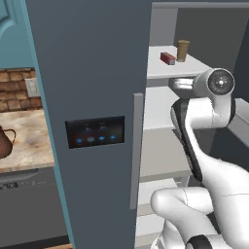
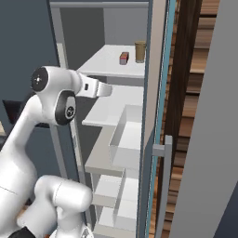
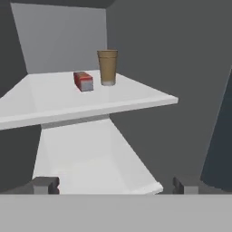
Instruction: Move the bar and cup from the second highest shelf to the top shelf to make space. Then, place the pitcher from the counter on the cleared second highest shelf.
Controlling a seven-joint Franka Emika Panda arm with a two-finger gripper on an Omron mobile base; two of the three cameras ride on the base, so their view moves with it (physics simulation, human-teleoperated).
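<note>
The red bar (image 3: 83, 81) (image 1: 168, 58) (image 2: 124, 57) and the tan cup (image 3: 108, 67) (image 1: 183, 50) (image 2: 140, 51) stand side by side on the uppermost white slab in the tall grey cabinet, the top shelf (image 3: 45, 99) (image 2: 102, 65). The second highest shelf (image 3: 81, 154) (image 2: 111, 107) under it is bare. My gripper (image 3: 115, 186) is open with nothing between its fingers, in front of the cabinet and a little below the top shelf's front edge. The brown pitcher (image 1: 4, 141) stands on the counter (image 1: 29, 136) at the far left.
The closed grey cabinet door (image 1: 92, 73), with a dark lit panel (image 1: 95, 131) and a long handle (image 1: 137, 151), stands between the counter and the shelves. White bins (image 2: 128, 139) fill the lower shelves. Another door (image 2: 204, 139) stands open on the right.
</note>
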